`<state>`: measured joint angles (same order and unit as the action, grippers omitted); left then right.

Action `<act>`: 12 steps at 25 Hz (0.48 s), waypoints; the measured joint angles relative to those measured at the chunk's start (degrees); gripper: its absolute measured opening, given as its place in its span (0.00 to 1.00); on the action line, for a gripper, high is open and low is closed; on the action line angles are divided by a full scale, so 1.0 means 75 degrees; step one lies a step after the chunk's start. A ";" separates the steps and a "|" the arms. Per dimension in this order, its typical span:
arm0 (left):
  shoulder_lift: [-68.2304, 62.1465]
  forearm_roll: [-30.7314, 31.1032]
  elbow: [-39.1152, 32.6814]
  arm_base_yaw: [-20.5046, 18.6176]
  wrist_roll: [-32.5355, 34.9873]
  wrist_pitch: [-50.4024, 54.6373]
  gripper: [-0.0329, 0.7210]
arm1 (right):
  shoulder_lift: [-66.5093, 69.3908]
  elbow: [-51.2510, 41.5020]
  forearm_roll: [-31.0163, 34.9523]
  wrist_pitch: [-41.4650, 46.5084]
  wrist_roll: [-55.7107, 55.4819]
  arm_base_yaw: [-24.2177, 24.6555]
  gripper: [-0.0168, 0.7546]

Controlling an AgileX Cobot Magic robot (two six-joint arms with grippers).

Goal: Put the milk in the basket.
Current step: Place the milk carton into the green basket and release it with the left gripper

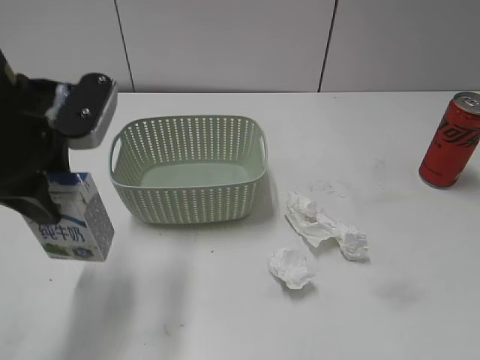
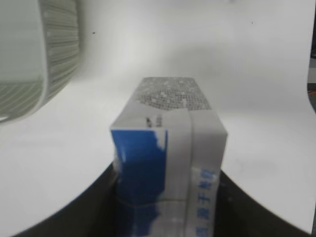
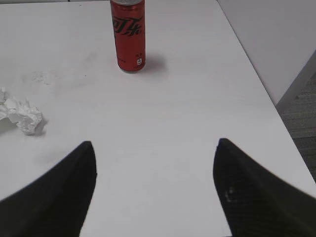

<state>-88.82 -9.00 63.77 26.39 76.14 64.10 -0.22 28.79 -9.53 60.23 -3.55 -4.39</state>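
Near the front of the white table [image 1: 225, 322] lies a small crumpled ball of white paper [image 1: 292, 267]. A bit farther back and to the right is a longer piece of crumpled paper [image 1: 324, 225], just beside the ball but not touching it.

On the near left side, the left gripper [image 1: 41, 196] holds the milk [image 1: 71, 217]. Its jaws are squeezed onto the two sides of the carton near its top. The carton is lifted off the table and tilts a little, and its shadow falls on the table below it. The milk is white with a blue patch on top and blue writing (the left wrist view shows the blue patch very close up). In that view the dark jaws press on both sides of the carton.

Farther back, just right of the milk, sits the pale green basket [image 1: 187, 196] with little holes in its sides. It has nothing inside. The milk is beside it, not over it.

The right gripper [image 3: 155, 168] shows only in the right wrist view. Its two dark jaws are wide apart with nothing between them, above bare table.

At the far right stands a red soda can [image 1: 450, 141], upright, well apart from the basket.
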 joint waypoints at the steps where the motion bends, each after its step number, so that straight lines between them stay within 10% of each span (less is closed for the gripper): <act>1: 0.0107 0.0094 0.0172 0.0000 -0.0037 0.0138 0.46 | 0.0000 0.0000 0.0000 0.0000 0.0000 0.0000 0.78; 12: -0.0864 0.0623 0.4008 0.0000 -0.0715 0.0783 0.46 | 0.0000 0.0000 0.0000 0.0000 0.0000 0.0000 0.78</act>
<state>-95.30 -4.32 93.83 26.39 70.78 69.97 -0.22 28.79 -9.53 60.23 -3.55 -4.39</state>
